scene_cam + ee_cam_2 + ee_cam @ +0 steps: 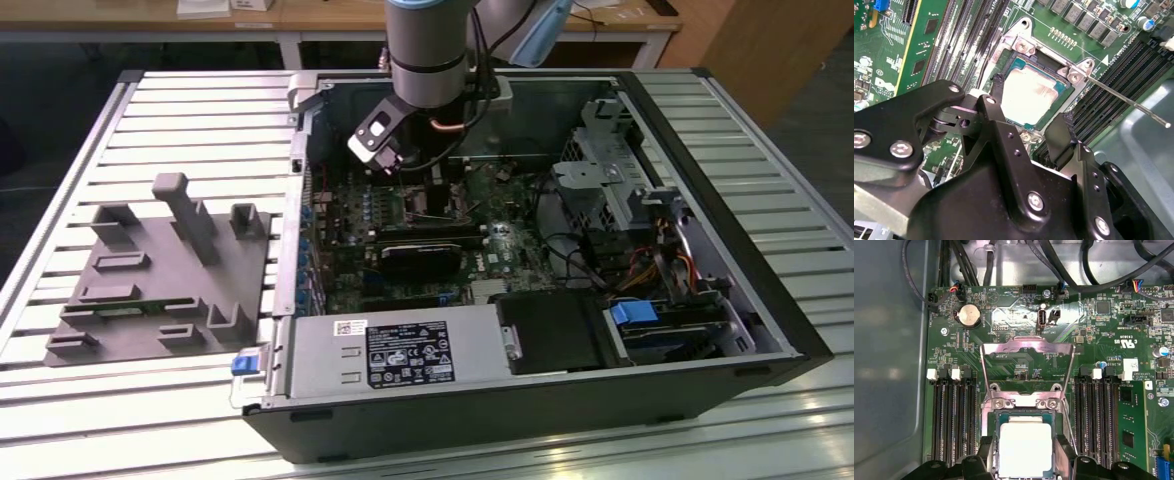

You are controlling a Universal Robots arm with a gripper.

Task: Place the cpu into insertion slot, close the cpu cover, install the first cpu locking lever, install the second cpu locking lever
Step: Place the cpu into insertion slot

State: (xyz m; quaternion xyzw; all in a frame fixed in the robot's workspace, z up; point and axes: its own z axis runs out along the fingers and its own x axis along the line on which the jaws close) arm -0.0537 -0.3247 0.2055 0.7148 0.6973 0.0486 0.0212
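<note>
One grey fixture [160,270] lies on the slatted table [174,110] at the exterior view's left, apart from the open case [787,300]. Toward the middle, the arm [430,50] drops from the upper edge into the case, above the cpu [427,258]. A metal drive cage [607,170] stands at the exterior view's right. In the second wrist view the gripper [1030,107] hangs low over the board with its black fingers [999,130] spread, one on each side of the cpu [1024,450]. A thin dark gap seems to separate each tip from the chip, so nothing looks pinched. The cpu lies flat inside the slot [1021,42], its dull silver top facing up and a teal border showing around it, so it looks seated. In the first wrist view the cover [1026,346] stands tilted up off the slot, with the green board visible through its window. A thin lever [1124,101] sticks out free from one corner of the slot. Black memory slots [951,425] run along both sides of it. The cpu is probably light, stiff and thin. Its smooth lid would be slippery to grip and its underside easily damaged, so two opposite edges are the safe place to hold it. The cover looks like springy sheet metal on a hinge, best pushed at its free bar.
</note>
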